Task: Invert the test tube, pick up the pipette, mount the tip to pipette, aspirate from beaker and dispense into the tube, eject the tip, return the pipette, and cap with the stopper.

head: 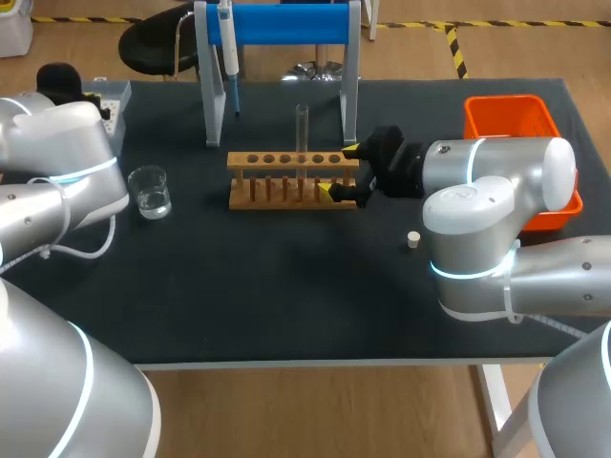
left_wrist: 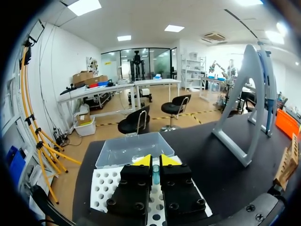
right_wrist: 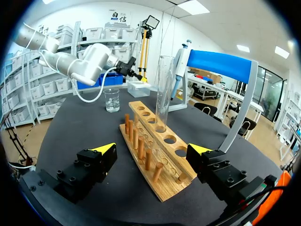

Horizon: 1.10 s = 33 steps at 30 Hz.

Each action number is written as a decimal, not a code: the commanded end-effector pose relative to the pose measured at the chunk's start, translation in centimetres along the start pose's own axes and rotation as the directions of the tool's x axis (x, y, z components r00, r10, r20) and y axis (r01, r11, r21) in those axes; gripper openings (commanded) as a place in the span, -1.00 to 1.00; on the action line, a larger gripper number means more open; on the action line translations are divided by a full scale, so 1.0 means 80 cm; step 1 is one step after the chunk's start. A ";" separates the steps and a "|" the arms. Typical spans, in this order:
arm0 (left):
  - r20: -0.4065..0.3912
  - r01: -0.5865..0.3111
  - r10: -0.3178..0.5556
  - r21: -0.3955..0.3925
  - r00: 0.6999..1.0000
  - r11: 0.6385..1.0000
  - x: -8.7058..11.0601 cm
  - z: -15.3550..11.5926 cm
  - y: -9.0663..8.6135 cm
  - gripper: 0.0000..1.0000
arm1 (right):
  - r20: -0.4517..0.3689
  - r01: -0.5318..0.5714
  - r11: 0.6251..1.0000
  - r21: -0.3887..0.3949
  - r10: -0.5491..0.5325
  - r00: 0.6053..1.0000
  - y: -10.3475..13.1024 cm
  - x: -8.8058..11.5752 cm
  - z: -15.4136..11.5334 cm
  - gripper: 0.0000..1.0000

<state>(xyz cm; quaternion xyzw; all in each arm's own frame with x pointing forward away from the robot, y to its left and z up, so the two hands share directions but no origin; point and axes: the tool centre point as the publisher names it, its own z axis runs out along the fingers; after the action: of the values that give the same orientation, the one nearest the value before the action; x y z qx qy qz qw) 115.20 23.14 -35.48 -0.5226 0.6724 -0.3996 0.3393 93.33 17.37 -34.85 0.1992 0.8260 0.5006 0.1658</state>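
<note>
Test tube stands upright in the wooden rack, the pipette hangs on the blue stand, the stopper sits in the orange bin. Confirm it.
Wrong on the stopper: the head view shows it lying on the black table, apart from the orange bin, not in it. The test tube does stand upright in the wooden rack, and the pipette hangs on the blue stand.

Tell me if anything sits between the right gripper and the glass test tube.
Nothing separate does. The right gripper, jaws open, straddles the near end of the wooden tube rack; the clear glass test tube stands upright in it just ahead, its upper length exposed.
</note>
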 end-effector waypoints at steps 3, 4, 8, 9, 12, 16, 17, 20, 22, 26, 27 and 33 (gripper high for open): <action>0.004 -0.010 0.010 0.002 1.000 1.000 0.003 -0.004 -0.007 -1.00 | 0.001 0.000 1.000 0.000 0.000 1.000 0.000 0.000 0.001 1.00; 0.005 -0.013 0.013 0.003 1.000 1.000 0.004 -0.004 -0.009 -1.00 | 0.001 0.000 1.000 0.000 0.000 1.000 0.000 0.000 0.001 1.00; 0.010 -0.022 0.022 0.006 1.000 1.000 0.004 -0.007 -0.014 -1.00 | 0.001 0.000 1.000 0.000 0.000 1.000 0.000 0.000 0.001 1.00; 0.011 -0.023 0.023 0.006 1.000 1.000 0.004 -0.008 -0.015 -1.00 | 0.001 0.000 1.000 0.000 0.000 1.000 0.000 0.000 0.001 1.00; 0.013 -0.033 0.033 0.006 0.999 0.999 0.005 -0.010 -0.019 -1.00 | 0.001 0.000 1.000 0.000 0.000 1.000 0.000 0.000 0.001 1.00; 0.019 -0.043 0.043 0.010 0.999 0.999 0.005 -0.013 -0.025 -1.00 | 0.001 0.000 1.000 0.000 0.000 1.000 0.000 0.000 0.001 1.00; 0.020 -0.044 0.044 0.010 0.999 0.999 0.005 -0.013 -0.026 -1.00 | 0.001 0.000 1.000 0.000 0.000 1.000 0.000 0.000 0.001 1.00; 0.022 -0.049 0.049 0.012 0.999 0.999 0.005 -0.015 -0.031 -1.00 | 0.001 0.000 1.000 0.000 0.000 1.000 0.000 0.000 0.001 1.00; 0.026 -0.056 0.056 0.016 0.998 0.998 0.005 -0.017 -0.034 -1.00 | 0.001 0.000 1.000 0.000 0.000 1.000 0.000 0.000 0.001 1.00; 0.032 -0.064 0.063 0.020 0.997 0.998 0.005 -0.020 -0.039 -1.00 | 0.001 0.000 1.000 0.000 0.000 1.000 0.000 0.000 0.001 1.00; 0.033 -0.066 0.065 0.022 0.997 0.998 0.004 -0.021 -0.041 -1.00 | 0.001 0.000 1.000 0.000 0.000 1.000 0.000 0.000 0.001 1.00; 0.043 -0.085 0.084 0.031 0.996 0.996 0.004 -0.026 -0.052 -1.00 | 0.001 0.000 1.000 0.000 0.000 1.000 0.000 0.000 0.001 1.00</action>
<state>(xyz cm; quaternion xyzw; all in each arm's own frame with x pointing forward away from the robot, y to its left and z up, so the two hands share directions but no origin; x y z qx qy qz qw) 115.29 22.70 -31.26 -0.4951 0.6793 -0.3861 0.3799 93.33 17.37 -34.85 0.1992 0.8260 0.5006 0.1658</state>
